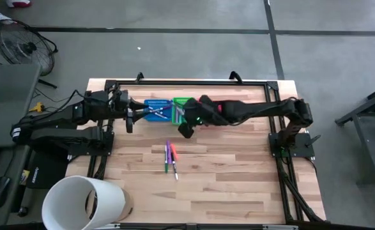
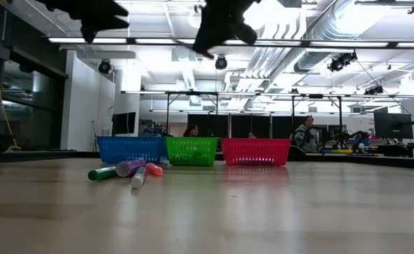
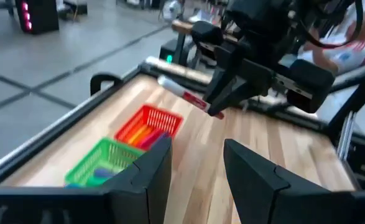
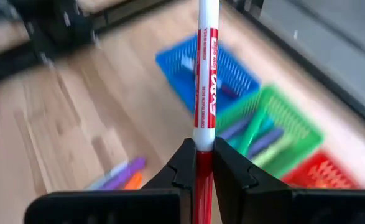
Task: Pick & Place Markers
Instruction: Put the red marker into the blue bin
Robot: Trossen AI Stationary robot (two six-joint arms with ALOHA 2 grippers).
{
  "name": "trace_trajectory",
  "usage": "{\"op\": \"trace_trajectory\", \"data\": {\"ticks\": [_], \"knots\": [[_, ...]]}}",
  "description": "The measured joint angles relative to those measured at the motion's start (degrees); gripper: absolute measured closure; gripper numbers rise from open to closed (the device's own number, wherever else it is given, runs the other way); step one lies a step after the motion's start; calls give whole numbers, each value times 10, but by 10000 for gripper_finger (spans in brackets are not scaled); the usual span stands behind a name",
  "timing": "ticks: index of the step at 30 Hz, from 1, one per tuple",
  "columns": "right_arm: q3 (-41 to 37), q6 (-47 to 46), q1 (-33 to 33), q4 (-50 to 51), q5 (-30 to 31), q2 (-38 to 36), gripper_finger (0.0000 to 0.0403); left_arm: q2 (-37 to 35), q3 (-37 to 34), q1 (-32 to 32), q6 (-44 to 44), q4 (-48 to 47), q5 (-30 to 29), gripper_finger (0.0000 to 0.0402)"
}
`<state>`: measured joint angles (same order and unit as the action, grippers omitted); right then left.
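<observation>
In the right wrist view my right gripper is shut on a white marker with a red label. In the high view it hangs above the green basket; the left wrist view shows it with the marker well above the table. My left gripper is open and empty, in the air by the blue basket. Several more markers lie flat on the wood, purple, green, orange and white. Others lie inside the baskets. My right gripper pinches the marker between its two fingers near the red end. The white barrel with the red label sticks out beyond the fingertips. The fingers come from above, slanting down, and lie across the marker. It is lifted clear of table and baskets, tilted.
Blue, green and red mesh baskets stand in a row by the table's far edge; the right arm covers most of the red one from above. A large white cylinder sits at the near left corner. Bare wood lies right of the loose markers.
</observation>
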<state>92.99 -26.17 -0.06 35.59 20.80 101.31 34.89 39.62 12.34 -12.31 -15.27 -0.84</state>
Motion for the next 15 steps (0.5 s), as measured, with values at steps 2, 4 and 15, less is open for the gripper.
{"op": "trace_trajectory", "data": {"ticks": [2, 4, 15], "knots": [[0, 21, -4, -23, 5, -15, 380, 11, 0, 0, 0, 31, 1, 257], [0, 42, -9, -52, 6, -28, 380, 22, 0, 0, 0, 64, 3, 257], [0, 135, -15, -168, -8, -60, 380, 109, 0, 0, -1, 265, 34, 257]]}}
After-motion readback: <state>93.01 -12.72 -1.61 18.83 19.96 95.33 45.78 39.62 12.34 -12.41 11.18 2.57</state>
